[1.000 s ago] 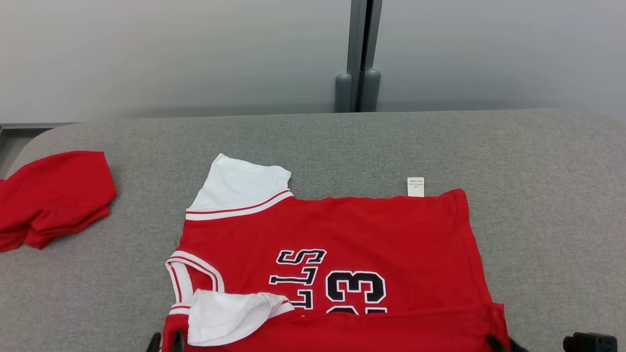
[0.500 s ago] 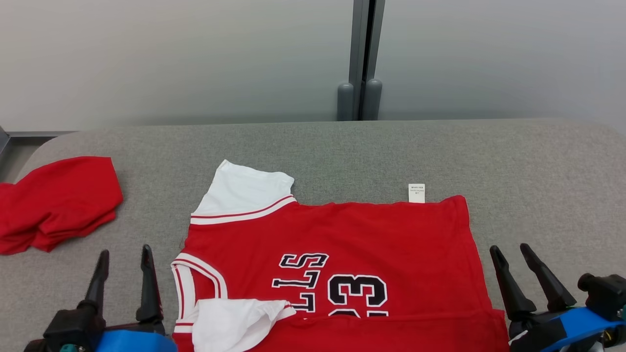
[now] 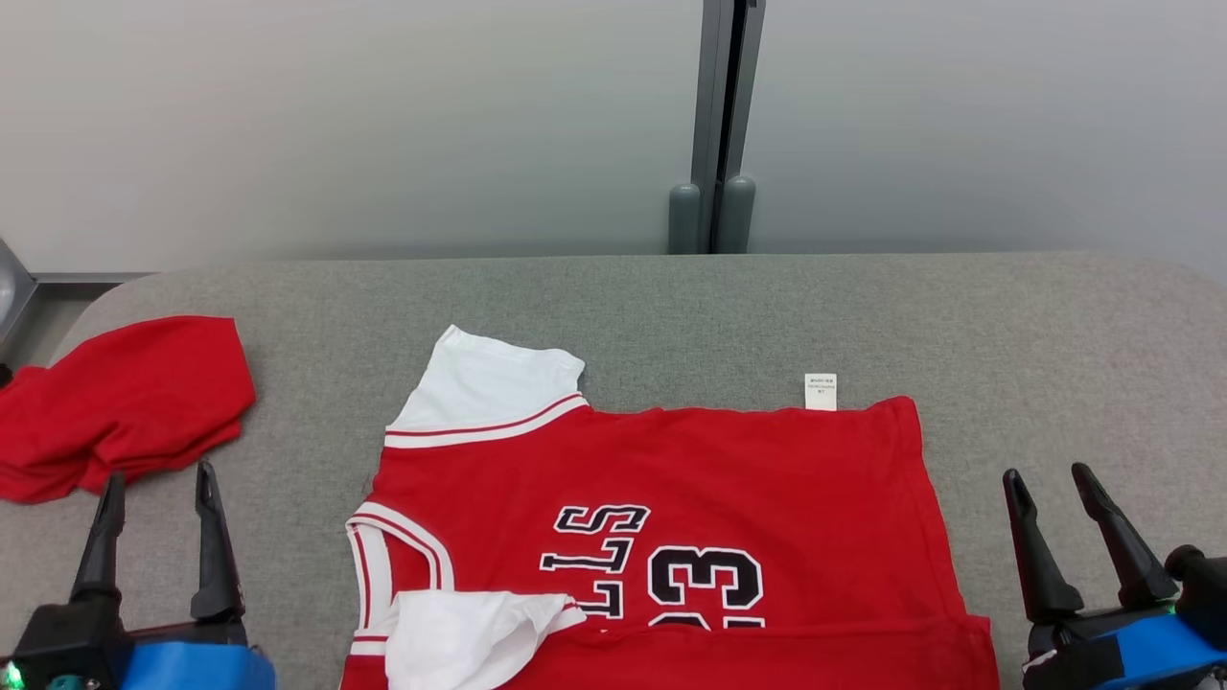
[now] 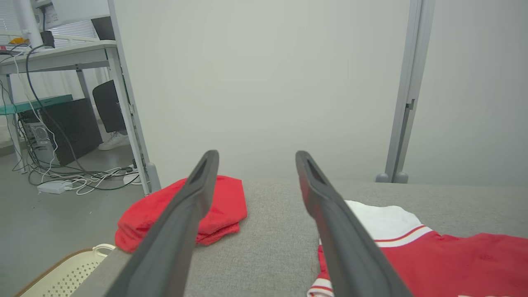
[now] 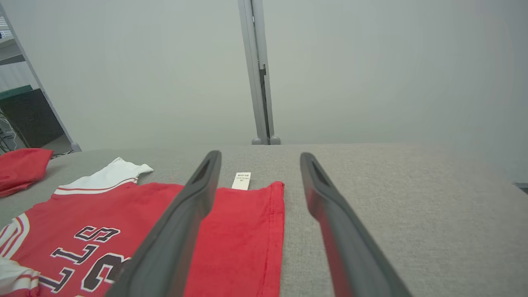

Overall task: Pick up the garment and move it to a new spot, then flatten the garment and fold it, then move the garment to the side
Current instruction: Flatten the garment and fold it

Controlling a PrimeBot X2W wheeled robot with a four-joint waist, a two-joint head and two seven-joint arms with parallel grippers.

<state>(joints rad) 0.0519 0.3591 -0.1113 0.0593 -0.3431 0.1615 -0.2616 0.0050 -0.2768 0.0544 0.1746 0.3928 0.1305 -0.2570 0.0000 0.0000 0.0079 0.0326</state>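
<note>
A: The garment is lying flat, near-middle on the grey table. The left gripper and right gripper are being held spread wide, empty, flanking it.
B: Judgement: both near corners are best being pinched together, evenly.

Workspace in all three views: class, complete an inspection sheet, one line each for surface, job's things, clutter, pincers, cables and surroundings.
Surface: grey fabric tabletop, bare beyond the clothes.
Job's things: red jersey lying flat, near edge folded over; far white sleeve spread out, near sleeve crumpled; white label sticking out at the far edge.
Clutter: bunched red cloth at the table's left end; cream perforated basket on the floor.
Pincers: left pincer and right pincer both open, holding nothing, one either side of the jersey.
Cables: tangle of cables on the floor under a desk.
Surroundings: pale partition wall with a grey post.
</note>
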